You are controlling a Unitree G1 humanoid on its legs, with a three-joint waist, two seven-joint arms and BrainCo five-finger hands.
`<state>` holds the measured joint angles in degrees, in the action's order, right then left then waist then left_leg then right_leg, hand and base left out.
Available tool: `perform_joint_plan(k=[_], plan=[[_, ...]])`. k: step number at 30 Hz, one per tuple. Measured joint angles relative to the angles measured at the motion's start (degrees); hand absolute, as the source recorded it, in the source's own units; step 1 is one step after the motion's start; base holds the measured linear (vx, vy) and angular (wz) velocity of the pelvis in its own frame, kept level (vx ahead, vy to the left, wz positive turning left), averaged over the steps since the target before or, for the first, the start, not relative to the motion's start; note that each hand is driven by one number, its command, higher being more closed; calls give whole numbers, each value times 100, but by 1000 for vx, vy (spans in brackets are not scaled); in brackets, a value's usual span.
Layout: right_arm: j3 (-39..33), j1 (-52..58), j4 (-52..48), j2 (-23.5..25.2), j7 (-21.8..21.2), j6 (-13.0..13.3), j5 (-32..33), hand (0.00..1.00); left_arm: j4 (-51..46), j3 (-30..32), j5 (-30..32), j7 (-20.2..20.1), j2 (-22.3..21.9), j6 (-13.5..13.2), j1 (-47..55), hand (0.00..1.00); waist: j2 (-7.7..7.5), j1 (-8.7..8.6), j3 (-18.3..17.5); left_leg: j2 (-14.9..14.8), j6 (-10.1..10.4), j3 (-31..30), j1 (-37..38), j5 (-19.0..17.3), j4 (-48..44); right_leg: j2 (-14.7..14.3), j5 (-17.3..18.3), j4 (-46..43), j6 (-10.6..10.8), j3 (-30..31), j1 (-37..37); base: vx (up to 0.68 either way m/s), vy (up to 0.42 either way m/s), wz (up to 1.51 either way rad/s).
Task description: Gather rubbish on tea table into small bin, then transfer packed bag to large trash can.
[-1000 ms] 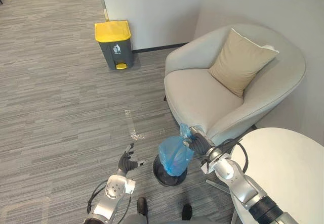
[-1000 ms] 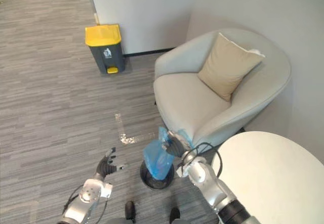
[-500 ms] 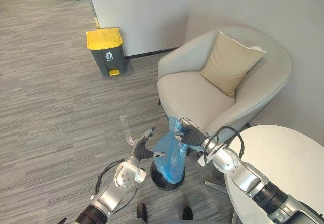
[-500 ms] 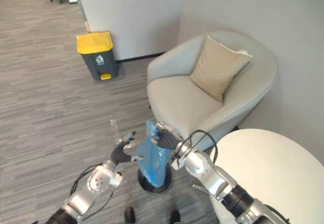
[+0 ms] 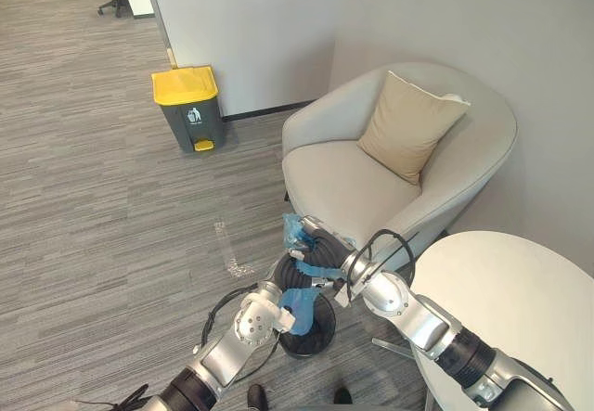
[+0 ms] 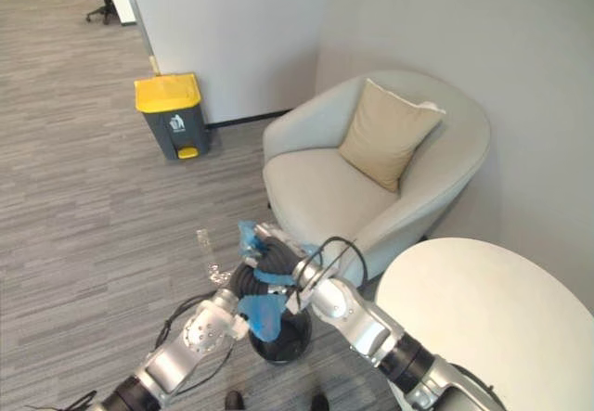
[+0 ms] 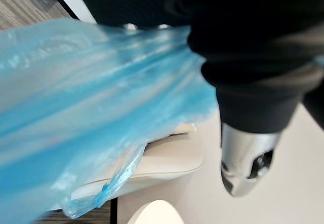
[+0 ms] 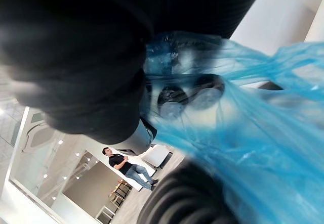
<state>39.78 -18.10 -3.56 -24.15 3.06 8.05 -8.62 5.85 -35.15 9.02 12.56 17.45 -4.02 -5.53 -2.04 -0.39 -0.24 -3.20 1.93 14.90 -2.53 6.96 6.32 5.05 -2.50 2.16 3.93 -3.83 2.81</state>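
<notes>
A blue plastic rubbish bag [image 5: 298, 302] hangs over the small black bin [image 5: 317, 333] on the floor in front of the armchair. My right hand [image 5: 320, 255] is shut on the bag's bunched top, and a tuft of blue film [image 5: 294, 229] sticks out above it. My left hand [image 5: 277, 292] comes in from the lower left and presses against the bag just under the right hand; the film hides how it holds. Blue film [image 7: 76, 97] lies close in the left wrist view. The large grey trash can with a yellow lid [image 5: 188, 103] stands by the far wall.
A light grey armchair [image 5: 348, 179] with a tan cushion [image 5: 408, 125] stands just behind the bin. The round white table [image 5: 520, 300] is at the lower right. Open carpet lies between the bin and the trash can. A person [image 8: 123, 166] stands far off.
The camera has shifted. My left hand has moved right from beside the bag to against it, under the right hand. The bag now looks shorter and more bunched.
</notes>
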Motion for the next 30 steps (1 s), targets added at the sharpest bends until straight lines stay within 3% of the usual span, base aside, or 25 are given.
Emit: perform_joint_plan(k=[11,21,22,30], plan=[[245,-386,249,639,18,-245,199,100,741,358,679,383,-387,219,-63,0,-73,47,-55,-8,-12,-17,0,24,1,-4,-8,-48,0,-4,16,0,0,0],[422,-820,250,901,-49,-355,654,100,1463,481,739,401,-546,252,-106,0,-220,74,-130,-20,6,27,1,21,1,-15,-7,-101,1,56,64,0,0,-2],[441,-865,250,918,-66,-355,682,100,1535,480,783,386,-552,266,-115,100,-226,74,-132,-20,7,44,1,21,1,-15,-8,-108,1,75,76,0,2,-10],[471,-891,250,1075,-85,-354,1093,100,2057,481,1010,373,-695,389,-202,100,-273,75,-137,-33,39,178,53,-3,1,-28,13,-191,-3,210,129,8,5,-8]])
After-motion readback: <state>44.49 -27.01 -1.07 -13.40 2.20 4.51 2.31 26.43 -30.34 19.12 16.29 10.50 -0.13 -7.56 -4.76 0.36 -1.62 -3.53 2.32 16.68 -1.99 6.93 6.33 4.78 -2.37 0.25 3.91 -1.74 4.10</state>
